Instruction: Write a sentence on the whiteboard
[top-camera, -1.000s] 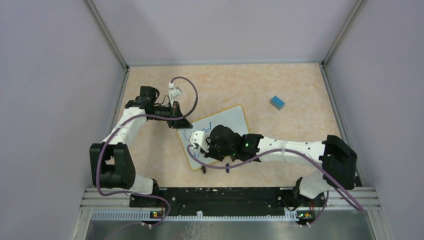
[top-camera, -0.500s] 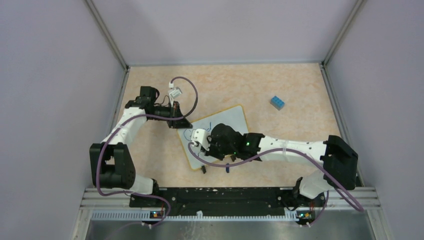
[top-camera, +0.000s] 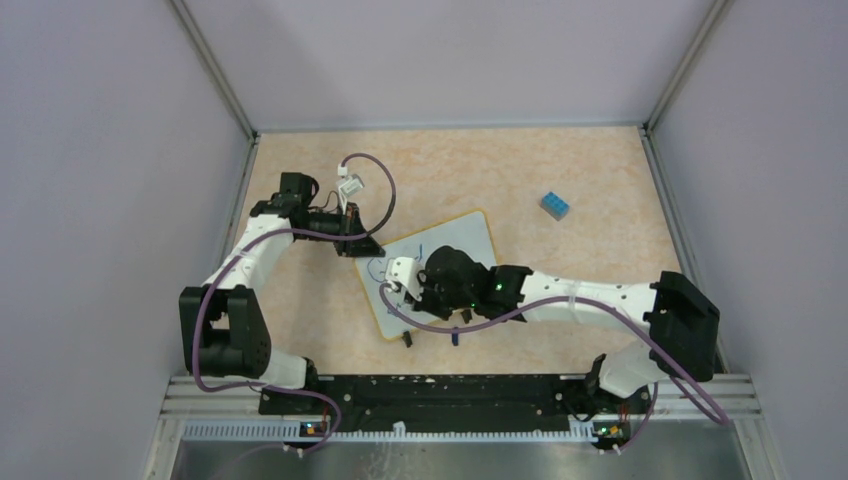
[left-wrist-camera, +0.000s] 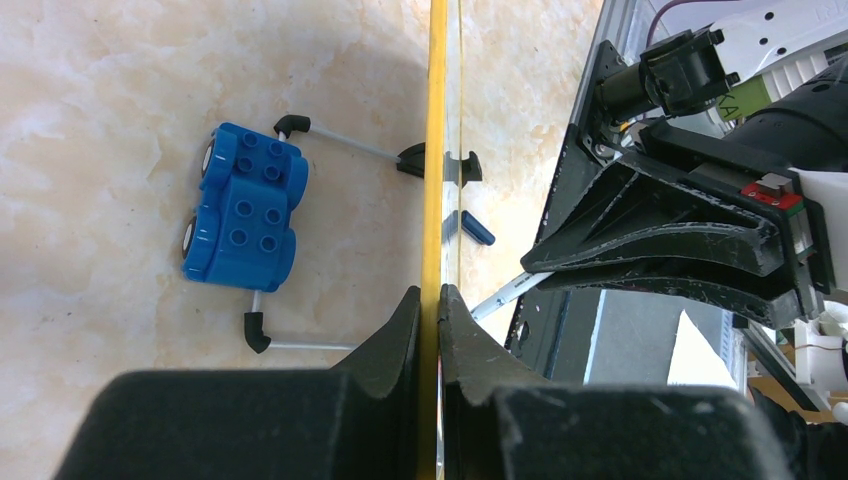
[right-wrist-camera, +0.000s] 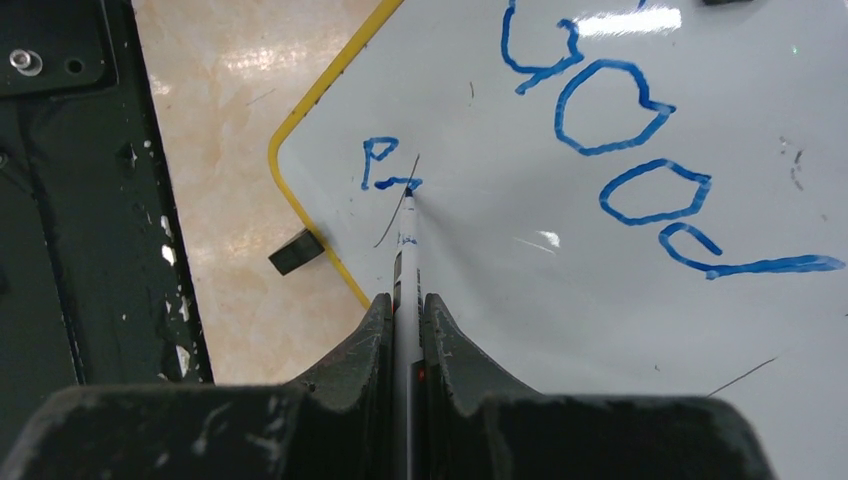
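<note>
The whiteboard lies tilted in the middle of the table, and its yellow rim runs edge-on through the left wrist view. My left gripper is shut on that rim at the board's far-left corner. My right gripper is shut on a white marker. The marker tip rests on the board beside a blue "P" near the left edge. The sentence so reads "Good" above that short second line. In the top view the right gripper covers most of the writing.
A small blue block sits on the table to the far right of the board, also showing in the left wrist view. A black clip foot grips the board's near rim. A small blue piece lies by the near edge. Grey walls enclose the table.
My right gripper has shifted a little toward the far side of the board with the marker. The left gripper and the whiteboard have stayed put.
</note>
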